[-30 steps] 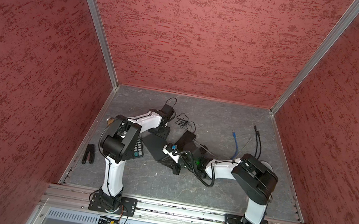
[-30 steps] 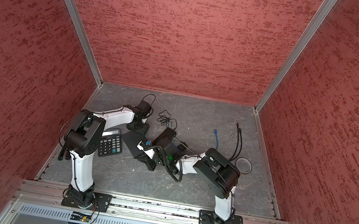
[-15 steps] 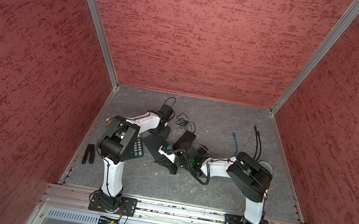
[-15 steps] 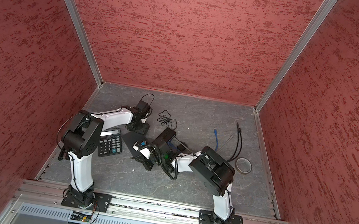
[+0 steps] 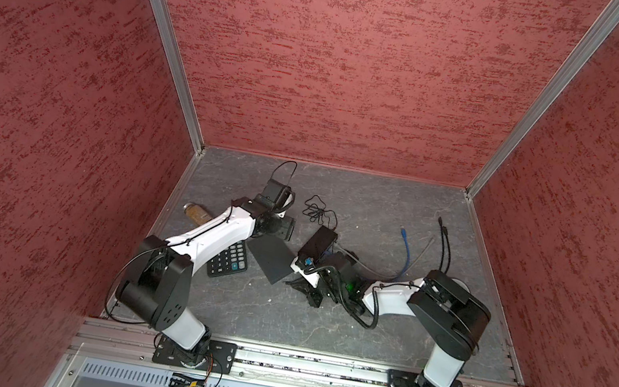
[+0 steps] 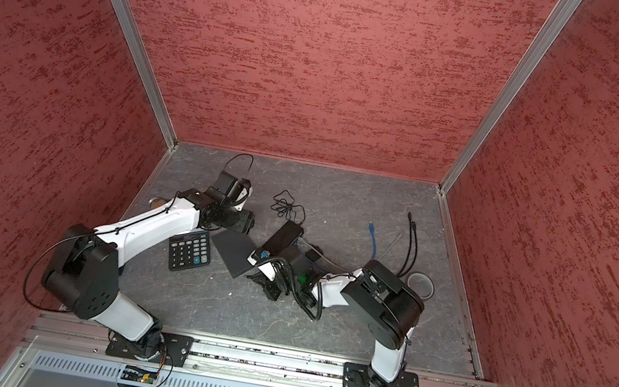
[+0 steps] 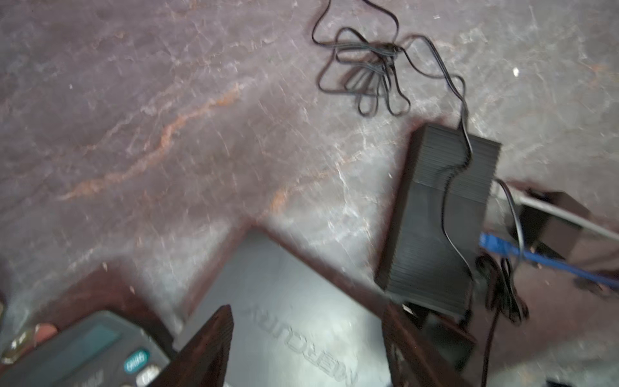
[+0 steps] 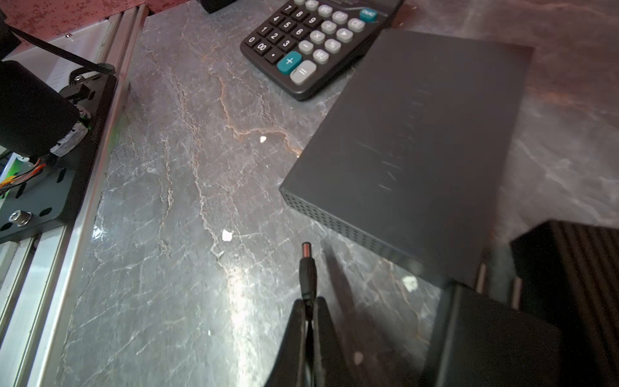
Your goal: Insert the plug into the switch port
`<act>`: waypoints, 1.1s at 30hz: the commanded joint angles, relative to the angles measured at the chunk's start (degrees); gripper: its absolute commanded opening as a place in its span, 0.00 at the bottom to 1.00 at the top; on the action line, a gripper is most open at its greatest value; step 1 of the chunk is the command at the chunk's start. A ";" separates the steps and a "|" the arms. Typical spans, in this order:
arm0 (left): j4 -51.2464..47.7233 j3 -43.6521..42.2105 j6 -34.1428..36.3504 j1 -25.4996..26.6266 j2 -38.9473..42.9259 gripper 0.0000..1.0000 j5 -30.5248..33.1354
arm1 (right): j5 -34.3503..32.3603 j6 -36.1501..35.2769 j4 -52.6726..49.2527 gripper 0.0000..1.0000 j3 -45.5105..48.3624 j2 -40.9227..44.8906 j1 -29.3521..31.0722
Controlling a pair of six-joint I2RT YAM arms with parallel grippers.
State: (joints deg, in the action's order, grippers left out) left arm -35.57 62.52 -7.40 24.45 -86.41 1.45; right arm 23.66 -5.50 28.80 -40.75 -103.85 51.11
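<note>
The plug (image 8: 308, 268) sits pinched in the right claw (image 8: 310, 303), its tip free, just beside the switch (image 8: 402, 150); the left claw (image 7: 308, 311) hangs wide over the switch, holding nothing; a calculator (image 8: 301, 43) lies close by on the tabletop (image 8: 160, 268).

Soft, even light keeps both top views sharp; glare streaks the tabletop (image 8: 234, 284) beside the shadow of the plug (image 8: 308, 271) in the right wrist view; the left wrist view is motion-blurred, red-tinted.

Red textured walls (image 5: 321, 57), grey marbled floor (image 5: 258, 321), aluminium corner posts (image 5: 165, 37).
</note>
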 commanded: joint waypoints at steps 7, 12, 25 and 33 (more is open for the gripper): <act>-8.75 -7.02 -9.65 5.08 8.13 0.72 1.72 | -3.48 1.16 2.22 0.03 1.98 3.44 -3.97; -9.52 -12.09 -15.52 8.15 12.66 0.72 -0.84 | -4.79 1.27 3.28 0.03 2.37 4.02 -5.34; 10.45 -25.45 -21.39 14.72 15.42 0.73 -8.19 | -9.37 1.86 3.87 0.04 6.07 9.39 -8.80; 21.58 -28.51 -19.39 15.83 11.79 0.73 -8.62 | -11.00 2.42 3.34 0.04 8.12 13.41 -10.46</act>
State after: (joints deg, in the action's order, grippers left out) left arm -20.67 34.74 -27.88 39.90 -73.30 -6.59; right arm 14.87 -4.01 31.44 -33.26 -92.25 41.19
